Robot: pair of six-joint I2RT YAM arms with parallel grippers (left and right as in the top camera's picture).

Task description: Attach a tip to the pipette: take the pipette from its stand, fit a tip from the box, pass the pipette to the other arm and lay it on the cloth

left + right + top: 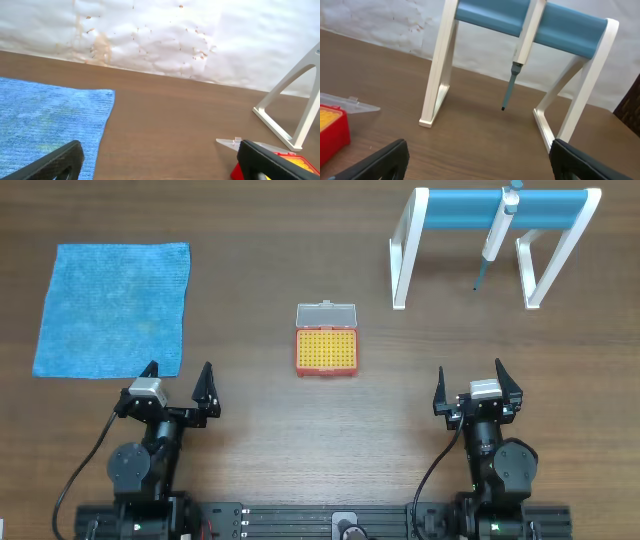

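Observation:
A white pipette (497, 235) with a dark shaft hangs from the blue bar of the white stand (408, 255) at the back right; it also hangs in the right wrist view (520, 55). The red tip box (326, 348), lid open, full of yellow tips, sits mid-table. A blue cloth (112, 310) lies at the left. My left gripper (178, 383) is open near the cloth's front right corner, holding nothing. My right gripper (469, 382) is open well in front of the stand, holding nothing.
Brown tabletop lies bare between the box, the cloth and the stand. A white wall (160, 35) stands behind the table. The stand's leg (295, 115) and the box's corner (295, 162) show in the left wrist view.

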